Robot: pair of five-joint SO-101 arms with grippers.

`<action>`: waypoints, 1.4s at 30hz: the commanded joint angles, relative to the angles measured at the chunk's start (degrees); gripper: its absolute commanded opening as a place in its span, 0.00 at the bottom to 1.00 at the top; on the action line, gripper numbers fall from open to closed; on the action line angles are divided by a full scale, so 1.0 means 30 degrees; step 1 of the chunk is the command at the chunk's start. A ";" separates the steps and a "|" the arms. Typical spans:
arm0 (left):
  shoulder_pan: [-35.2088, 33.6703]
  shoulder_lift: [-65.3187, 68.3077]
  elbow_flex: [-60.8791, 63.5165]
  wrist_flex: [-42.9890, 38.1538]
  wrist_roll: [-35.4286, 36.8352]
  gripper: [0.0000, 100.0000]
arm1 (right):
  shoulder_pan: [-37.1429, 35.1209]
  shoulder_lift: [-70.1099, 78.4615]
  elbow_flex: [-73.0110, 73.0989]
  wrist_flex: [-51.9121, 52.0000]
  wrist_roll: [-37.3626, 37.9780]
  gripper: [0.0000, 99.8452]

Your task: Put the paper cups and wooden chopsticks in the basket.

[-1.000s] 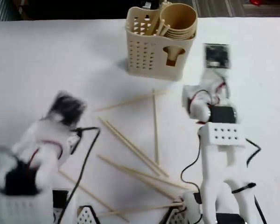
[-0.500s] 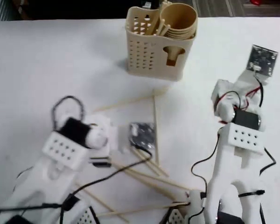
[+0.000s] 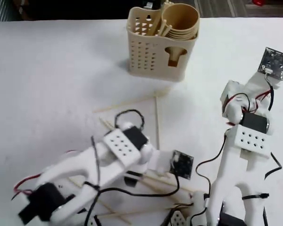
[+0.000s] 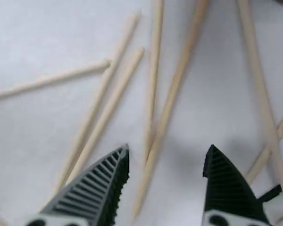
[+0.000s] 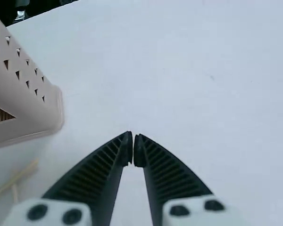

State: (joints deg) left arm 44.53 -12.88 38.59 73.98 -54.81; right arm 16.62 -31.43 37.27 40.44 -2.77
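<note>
A cream perforated basket (image 3: 153,56) stands at the back of the table with stacked paper cups (image 3: 180,21) and a few chopsticks (image 3: 159,26) inside. Several loose wooden chopsticks (image 3: 157,120) lie scattered in front of it. My left arm (image 3: 108,157) stretches over this pile. In the left wrist view my left gripper (image 4: 167,162) is open just above crossed chopsticks (image 4: 169,106), one stick running between its fingers. My right gripper (image 5: 133,148) is shut and empty over bare table, to the right of the basket (image 5: 19,103).
The right arm (image 3: 245,141) stands at the table's right side. Black cables (image 3: 132,190) trail across the front chopsticks. A chopstick tip (image 5: 14,181) lies near the basket's corner. White table spreads out at the left and far right.
My left arm swung from the front left corner rightward over the chopstick pile. My right arm pulled away from the basket toward the right.
</note>
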 commanded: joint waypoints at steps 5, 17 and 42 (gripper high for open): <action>0.1363 0.3209 -0.0791 -0.2989 0.2198 0.22 | 0.1128 -0.0571 -0.0234 -0.0337 -0.0205 0.02; 0.1773 0.5817 -0.1407 -0.4161 0.5568 0.14 | 0.1158 -0.0718 -0.0234 -0.0337 -0.0205 0.02; -0.1832 -0.0982 -0.0967 0.3897 0.5363 0.02 | 0.1158 -0.0601 -0.0234 -0.0337 -0.0205 0.02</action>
State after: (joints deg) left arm 42.07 -6.11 36.04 80.40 -38.99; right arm 19.43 -31.43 37.27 40.44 -2.77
